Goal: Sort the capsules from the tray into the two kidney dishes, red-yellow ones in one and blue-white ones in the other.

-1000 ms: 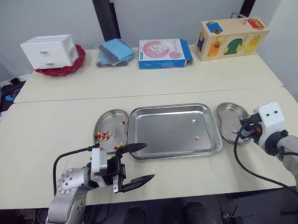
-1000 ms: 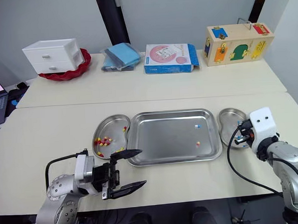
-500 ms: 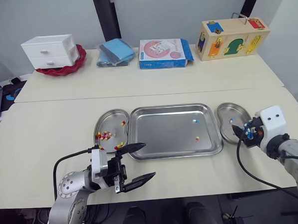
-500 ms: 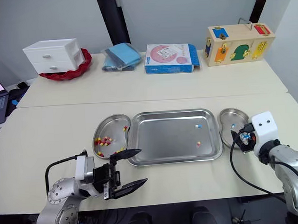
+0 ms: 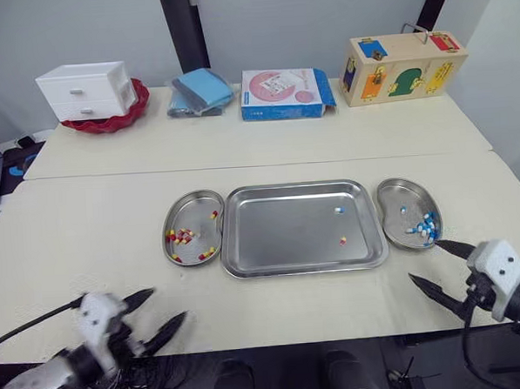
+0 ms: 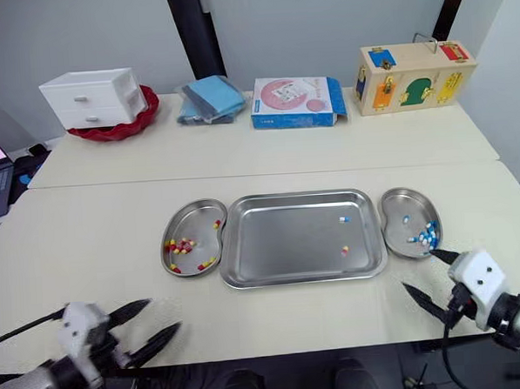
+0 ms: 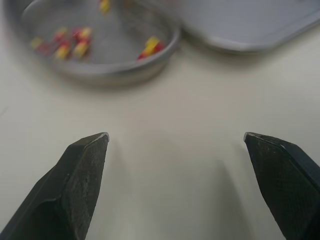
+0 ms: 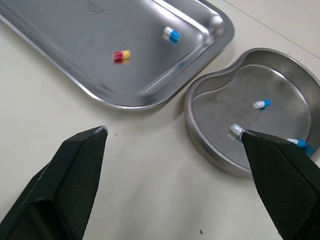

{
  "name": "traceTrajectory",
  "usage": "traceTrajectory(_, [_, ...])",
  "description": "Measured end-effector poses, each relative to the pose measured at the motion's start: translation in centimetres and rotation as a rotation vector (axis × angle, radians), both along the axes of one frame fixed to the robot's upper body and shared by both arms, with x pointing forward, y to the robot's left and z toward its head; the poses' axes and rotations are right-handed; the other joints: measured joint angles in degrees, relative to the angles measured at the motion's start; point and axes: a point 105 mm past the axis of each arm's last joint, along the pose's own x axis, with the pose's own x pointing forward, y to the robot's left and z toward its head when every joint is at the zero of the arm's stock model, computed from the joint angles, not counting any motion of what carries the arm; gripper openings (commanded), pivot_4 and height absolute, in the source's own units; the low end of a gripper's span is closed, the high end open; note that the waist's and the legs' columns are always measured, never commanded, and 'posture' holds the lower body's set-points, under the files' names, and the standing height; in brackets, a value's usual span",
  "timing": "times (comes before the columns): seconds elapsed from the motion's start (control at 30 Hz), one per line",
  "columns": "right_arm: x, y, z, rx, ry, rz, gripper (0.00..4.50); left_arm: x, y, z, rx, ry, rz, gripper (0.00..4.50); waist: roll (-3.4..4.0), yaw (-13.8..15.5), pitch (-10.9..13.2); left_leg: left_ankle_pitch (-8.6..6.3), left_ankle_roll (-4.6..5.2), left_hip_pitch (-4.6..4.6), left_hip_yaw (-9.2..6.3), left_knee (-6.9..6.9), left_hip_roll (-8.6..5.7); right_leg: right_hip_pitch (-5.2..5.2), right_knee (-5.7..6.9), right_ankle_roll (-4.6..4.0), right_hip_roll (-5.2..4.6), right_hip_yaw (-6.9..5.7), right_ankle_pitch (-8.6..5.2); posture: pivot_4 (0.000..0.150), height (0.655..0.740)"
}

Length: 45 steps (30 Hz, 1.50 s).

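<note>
The left claw (image 5: 167, 305) and the right claw (image 5: 424, 260) hang over the near edge of the desk (image 5: 87, 230), both spread wide and empty. Farther in, the tray (image 5: 279, 233) lies between two dishes and holds a red-yellow capsule (image 5: 343, 241) and, beyond it, a blue-white capsule (image 5: 338, 210). The left dish (image 5: 193, 207) holds red-yellow ones (image 5: 182, 236). The right dish (image 5: 397, 193) holds blue-white ones (image 5: 426, 228).

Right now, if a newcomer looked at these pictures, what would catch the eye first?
The shiny steel tray at the middle of the table, holding just one blue-white capsule and one red-yellow capsule. Beside it, the left kidney dish holds red-yellow capsules and the right kidney dish blue-white ones. The left gripper and right gripper hang open near the table's front edge.
</note>
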Motion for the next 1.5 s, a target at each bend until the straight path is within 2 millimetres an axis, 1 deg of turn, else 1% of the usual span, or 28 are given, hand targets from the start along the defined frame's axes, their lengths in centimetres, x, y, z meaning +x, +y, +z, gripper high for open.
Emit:
traceTrajectory(0.03, [-0.2,-0.1,-0.1,-0.005,0.003,0.013,4.49,-0.2,0.7,0.0,0.010,0.004,0.025,4.50,-0.04,0.03,0.02,0.00,0.00,-0.01,0.01,0.00,-0.01,0.02,0.00,-0.15,0.00,0.01,-0.10,0.150,0.7078])
traceTrajectory(0.1, [-0.8,-0.2,-0.5,-0.005,0.016,0.056,4.49,-0.9,2.2,-0.3,0.034,0.020,0.080,4.50,-0.19,0.25,0.03,0.00,-0.01,-0.02,0.01,0.00,-0.01,0.04,-0.01,-0.17,0.00,0.01,-0.10,0.150,0.7078])
traceTrajectory(0.13, [-1.0,-0.2,-0.6,-0.004,0.021,0.069,4.49,-1.3,2.7,-0.5,0.039,0.031,0.095,4.50,-0.21,0.27,0.03,0.00,-0.01,-0.02,0.01,0.00,-0.01,0.06,-0.01,-0.17,0.00,0.01,-0.10,0.150,0.7078])
traceTrajectory(0.2, [-1.3,-0.5,-1.0,-0.008,0.033,0.086,4.49,-1.8,3.2,-0.6,0.047,0.034,0.102,4.50,-0.25,0.27,0.03,0.00,-0.02,-0.01,0.01,0.00,-0.01,0.07,-0.01,-0.17,0.00,0.01,-0.09,0.150,0.7078])
traceTrajectory(0.3, [-1.8,-0.8,-1.6,0.008,0.062,0.087,4.49,-2.1,3.5,-0.6,0.033,0.030,0.124,4.50,-0.25,0.20,0.04,0.00,-0.01,0.00,0.01,-0.01,0.00,0.09,-0.01,-0.17,0.00,0.01,-0.09,0.150,0.7078])
traceTrajectory(0.37, [-2.0,-0.9,-1.8,0.026,0.086,0.086,4.49,-2.3,3.4,-0.7,0.021,0.028,0.129,4.50,-0.25,0.18,0.04,-0.01,-0.02,0.00,0.01,-0.01,0.00,0.09,-0.01,-0.17,0.00,0.02,-0.09,0.150,0.7078])
traceTrajectory(0.47, [-2.0,-0.9,-1.7,0.024,0.095,0.102,4.49,-2.4,3.1,-0.6,0.015,0.032,0.130,4.50,-0.25,0.16,0.03,-0.01,-0.02,0.00,0.01,-0.01,0.00,0.09,-0.01,-0.17,0.00,0.02,-0.09,0.150,0.7078])
traceTrajectory(0.63, [-1.0,-0.3,-0.5,0.042,0.059,0.136,4.49,-2.4,2.4,-0.3,0.009,0.034,0.130,4.50,-0.27,0.14,0.04,-0.01,-0.02,0.00,0.01,0.00,0.00,0.10,-0.01,-0.15,0.00,0.03,-0.08,0.150,0.7078])
traceTrajectory(0.67, [-0.8,-0.1,-0.3,0.045,0.054,0.146,4.49,-2.4,2.3,-0.3,0.009,0.035,0.130,4.50,-0.28,0.14,0.04,-0.01,-0.02,0.01,0.01,0.00,0.00,0.10,-0.01,-0.14,0.00,0.03,-0.08,0.150,0.7078])
traceTrajectory(0.73, [-0.2,1.1,0.4,0.053,0.035,0.199,4.49,-2.4,2.0,-0.1,0.010,0.040,0.132,4.50,-0.29,0.14,0.05,0.00,-0.02,0.00,0.01,0.00,0.00,0.10,-0.01,-0.10,0.00,0.03,-0.05,0.150,0.7078])
traceTrajectory(0.83, [0.5,2.6,1.7,0.073,0.000,0.260,4.49,-2.0,1.0,0.8,0.004,0.026,0.110,4.50,-0.31,0.18,0.05,0.00,-0.02,0.00,0.01,0.00,-0.01,0.11,-0.01,0.17,0.00,0.03,0.10,0.150,0.7078])
traceTrajectory(0.9, [0.6,3.1,1.9,0.078,0.003,0.283,4.49,-1.8,0.2,1.4,-0.007,0.022,0.089,4.50,-0.34,0.38,0.07,0.00,-0.02,-0.02,0.00,0.00,-0.01,0.10,-0.01,0.18,0.00,0.01,0.10,0.150,0.7078])
traceTrajectory(0.93, [0.6,3.3,1.9,0.080,0.008,0.288,4.49,-1.7,-0.2,1.7,-0.007,0.021,0.074,4.50,-0.35,0.45,0.07,0.00,-0.02,-0.02,0.00,0.00,-0.01,0.10,-0.01,0.18,0.00,0.01,0.10,0.150,0.7078])
traceTrajectory(1.0, [0.5,3.8,1.8,0.084,0.020,0.299,4.49,-0.8,-1.9,3.0,-0.013,0.006,0.004,4.50,-0.38,0.58,0.08,0.00,-0.03,-0.03,-0.03,0.01,-0.01,0.11,-0.01,0.19,0.00,-0.01,0.12,0.150,0.7078])
traceTrajectory(1.1, [0.5,4.5,1.9,0.088,0.018,0.307,4.49,1.6,-6.4,6.1,-0.022,-0.073,-0.177,4.50,-0.23,1.13,0.11,0.01,-0.04,0.00,-0.04,0.06,-0.04,0.18,0.01,0.26,0.00,0.06,0.17,0.150,0.7078])
traceTrajectory(1.17, [0.4,4.7,2.0,0.084,0.012,0.307,4.49,2.8,-9.1,7.3,-0.028,-0.093,-0.274,4.50,-0.20,1.23,0.09,0.01,-0.04,0.02,-0.03,0.07,-0.05,0.21,0.01,0.28,0.01,0.07,0.18,0.150,0.7078])
traceTrajectory(1.27, [0.3,4.5,1.6,0.076,0.024,0.299,4.49,4.3,-12.1,7.4,-0.034,-0.065,-0.364,4.50,-0.16,1.28,0.09,0.01,-0.04,-0.01,-0.03,0.06,-0.06,0.18,-0.01,0.28,0.03,0.09,0.19,0.150,0.7078])
traceTrajectory(1.37, [0.2,4.0,1.2,0.068,0.033,0.280,4.49,6.9,-14.9,7.5,-0.030,-0.072,-0.433,4.50,-0.14,1.40,0.08,0.02,-0.03,0.03,-0.06,0.09,-0.06,0.22,0.03,0.30,0.07,0.09,0.21,0.150,0.7078])
traceTrajectory(1.4, [0.2,4.0,1.2,0.068,0.027,0.282,4.49,7.5,-15.7,7.6,-0.033,-0.075,-0.446,4.50,-0.15,1.44,0.08,0.02,-0.03,0.02,-0.06,0.10,-0.06,0.22,0.03,0.30,0.07,0.09,0.22,0.150,0.7078])
traceTrajectory(1.5, [-0.1,3.6,0.7,0.066,0.033,0.273,4.49,9.0,-18.2,6.9,-0.041,-0.058,-0.487,4.50,-0.15,1.33,0.08,0.02,-0.03,0.01,-0.05,0.10,-0.07,0.22,0.00,0.30,0.08,0.14,0.21,0.150,0.7078])
